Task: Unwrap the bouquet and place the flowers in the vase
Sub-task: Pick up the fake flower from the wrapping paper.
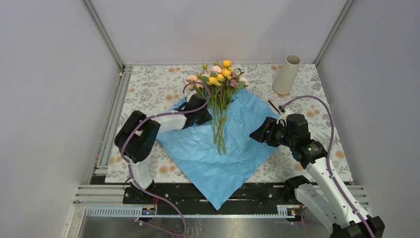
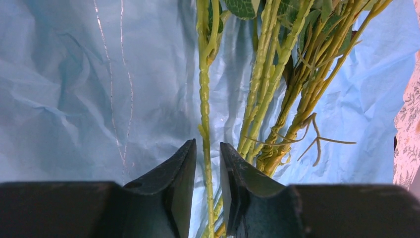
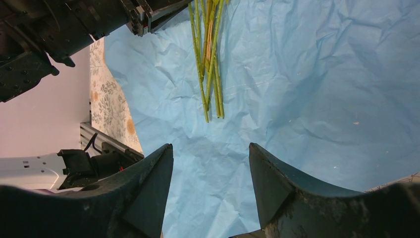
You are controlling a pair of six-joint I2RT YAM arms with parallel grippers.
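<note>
The flowers (image 1: 220, 74), yellow, pink and cream roses on green stems (image 1: 220, 130), lie on the spread-out crinkled blue paper (image 1: 218, 163) at mid-table. My left gripper (image 1: 204, 115) reaches in from the left at the stems. In the left wrist view one thin stem (image 2: 204, 89) runs between the narrow jaws of the left gripper (image 2: 208, 144), with a sliver of gap on each side; the other stems (image 2: 270, 99) lie just right of it. My right gripper (image 1: 257, 133) hovers open over the paper's right half, and its wrist view shows the right gripper (image 3: 210, 146) holding nothing, the stem ends (image 3: 210, 101) ahead. The beige vase (image 1: 287, 74) stands upright at the back right.
A thin dark strip (image 1: 274, 106) lies on the floral tablecloth (image 1: 148, 84) between the paper and the vase. The paper's near corner hangs over the front rail (image 1: 99, 191). Grey walls close in the left, right and back. The left arm (image 3: 59, 29) fills the right wrist view's top left.
</note>
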